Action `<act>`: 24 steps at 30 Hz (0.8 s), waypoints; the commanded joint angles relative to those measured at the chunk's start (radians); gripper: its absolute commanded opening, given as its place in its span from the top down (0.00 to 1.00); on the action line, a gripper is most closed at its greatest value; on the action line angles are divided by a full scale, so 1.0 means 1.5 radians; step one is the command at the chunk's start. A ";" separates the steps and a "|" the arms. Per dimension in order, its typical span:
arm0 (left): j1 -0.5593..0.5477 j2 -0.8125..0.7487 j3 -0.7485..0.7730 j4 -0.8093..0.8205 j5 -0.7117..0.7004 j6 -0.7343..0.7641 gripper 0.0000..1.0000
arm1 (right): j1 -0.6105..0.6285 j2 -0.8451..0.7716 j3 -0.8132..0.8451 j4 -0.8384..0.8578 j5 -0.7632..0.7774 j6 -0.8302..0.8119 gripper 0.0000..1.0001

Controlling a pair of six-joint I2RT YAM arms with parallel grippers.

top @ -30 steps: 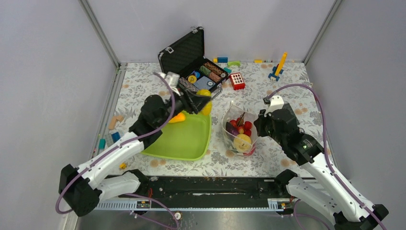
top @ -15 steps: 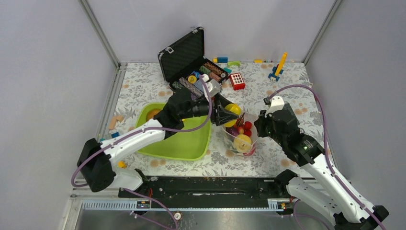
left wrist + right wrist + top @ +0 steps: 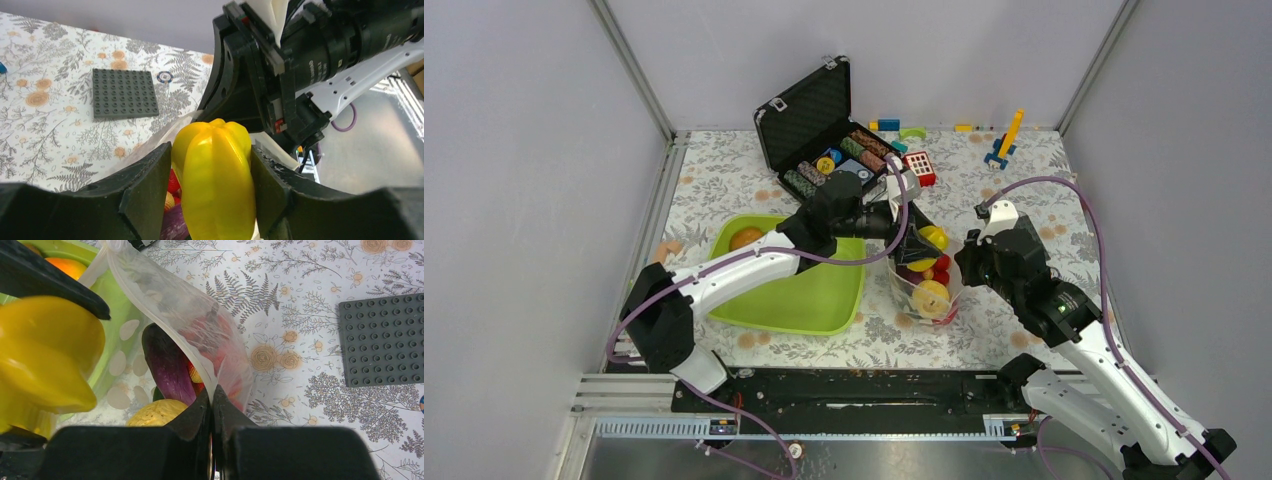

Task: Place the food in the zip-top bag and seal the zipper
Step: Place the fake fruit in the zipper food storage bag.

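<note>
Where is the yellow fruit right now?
In the top view, the yellow fruit is clamped in the left gripper just over the zip-top bag's open mouth, right of the green tray. The right gripper pinches the bag's edge.

The table (image 3: 724, 175) wears a pale cloth printed with ferns and orange flowers. Toward the lower left of the overhead view, a lime-green tray (image 3: 809, 300) sits flat on it. Just right of the tray, near the middle, the zip-top bag (image 3: 902, 285) stands on the cloth, mouth upward. Behind them, at upper centre, a black case (image 3: 809, 110) lies open with its lid raised. A red block (image 3: 918, 168) rests just right of the case. A few small blocks (image 3: 887, 125) line the far edge, and a blue-and-yellow block build (image 3: 1004, 145) stands at the upper right. A dark grey studded plate (image 3: 385, 340) lies flat at the right of the right wrist view.
</note>
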 commanded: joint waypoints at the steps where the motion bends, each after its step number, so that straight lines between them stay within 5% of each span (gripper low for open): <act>1: -0.005 0.002 0.031 -0.030 0.005 0.050 0.42 | -0.003 -0.008 0.000 0.018 0.012 -0.002 0.94; 6: -0.006 0.000 0.041 -0.064 0.007 0.068 0.19 | -0.002 -0.005 0.000 0.019 0.014 -0.003 0.94; 7: -0.006 0.000 0.041 -0.064 0.004 0.067 0.05 | -0.003 -0.005 0.000 0.019 0.013 -0.002 0.94; 8: -0.005 0.000 0.041 -0.065 0.002 0.067 0.02 | -0.002 -0.005 0.000 0.019 0.012 -0.002 0.94; 16: -0.005 -0.014 0.045 -0.076 -0.023 0.050 0.01 | -0.003 -0.008 -0.001 0.019 0.012 -0.002 0.95; 24: -0.006 -0.078 0.001 -0.123 -0.206 0.018 0.01 | -0.002 -0.010 -0.002 0.019 0.016 -0.003 0.95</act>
